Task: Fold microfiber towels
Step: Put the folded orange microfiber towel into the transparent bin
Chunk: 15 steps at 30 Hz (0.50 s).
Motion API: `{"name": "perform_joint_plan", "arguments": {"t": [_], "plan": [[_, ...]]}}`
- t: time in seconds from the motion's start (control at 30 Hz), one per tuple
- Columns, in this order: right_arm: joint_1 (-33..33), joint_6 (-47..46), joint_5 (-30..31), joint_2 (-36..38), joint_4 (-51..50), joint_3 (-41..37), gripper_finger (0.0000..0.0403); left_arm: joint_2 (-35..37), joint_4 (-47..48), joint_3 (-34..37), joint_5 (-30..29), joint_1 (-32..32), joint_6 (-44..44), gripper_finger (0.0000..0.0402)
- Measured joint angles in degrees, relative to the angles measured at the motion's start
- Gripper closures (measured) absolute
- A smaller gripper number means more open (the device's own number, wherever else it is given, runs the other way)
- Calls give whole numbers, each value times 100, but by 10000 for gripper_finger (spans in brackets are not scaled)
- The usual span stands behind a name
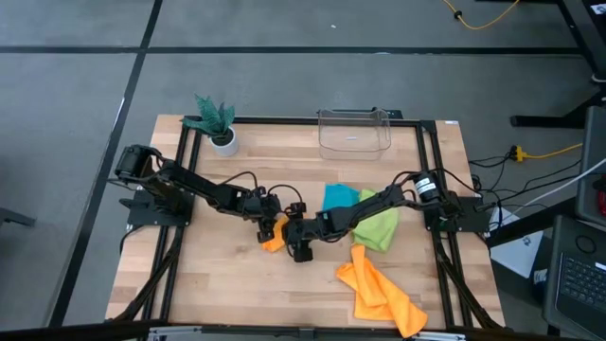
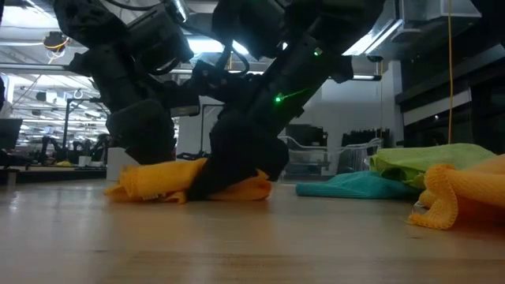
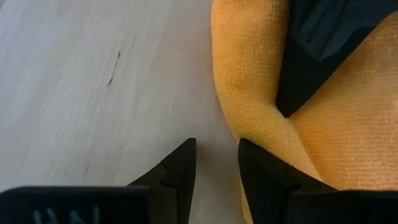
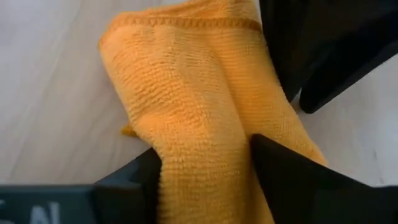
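Observation:
A small orange towel (image 1: pixel 274 239) lies bunched on the wooden table (image 1: pixel 218 284) near its middle. My left gripper (image 1: pixel 266 224) comes down at the towel's left end. It is open, and bare table shows in the narrow gap between its fingers (image 3: pixel 217 171). My right gripper (image 1: pixel 288 239) reaches in from the right and is closing on a ridge of the same towel (image 4: pixel 186 81). A teal towel (image 1: pixel 339 197), a lime green towel (image 1: pixel 381 230) and a second orange towel (image 1: pixel 379 289) lie loose to the right. My left gripper has nothing between its fingers. One finger (image 3: pixel 267 180) lies against the rounded edge of the orange towel (image 3: pixel 249 124), slanting down from the table's left. The towel rests on the table. My right gripper is closing on a bunched ridge of several layers (image 4: pixel 205 143) between its two fingers, slanting down from the table's right. The cloth fills the whole gap. The towel lies on the table, slack.
A clear plastic bin (image 1: pixel 354 133) stands at the far edge. A small plant in a white pot (image 1: pixel 220 128) stands at the far left. The two grippers stand close together over one towel. Bare wood lies at the near left.

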<state>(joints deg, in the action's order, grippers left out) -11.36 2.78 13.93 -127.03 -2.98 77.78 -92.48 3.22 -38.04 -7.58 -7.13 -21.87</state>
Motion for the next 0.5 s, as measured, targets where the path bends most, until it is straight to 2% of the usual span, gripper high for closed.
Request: {"name": "perform_joint_plan", "arguments": {"t": [0.17, 0.33, 0.5], "plan": [[37, -572, -32, -16, 38, 0, 259, -1, 0, 0, -15, -1, -1, 289], [0, -1132, 118, -21, 42, 0, 369, -2, 2, 0, -115, -7, -58, 289], [-6, -1308, 106, -2, 47, 0, 376, 153, 380, -105, -122, -10, -48, 289]]}}
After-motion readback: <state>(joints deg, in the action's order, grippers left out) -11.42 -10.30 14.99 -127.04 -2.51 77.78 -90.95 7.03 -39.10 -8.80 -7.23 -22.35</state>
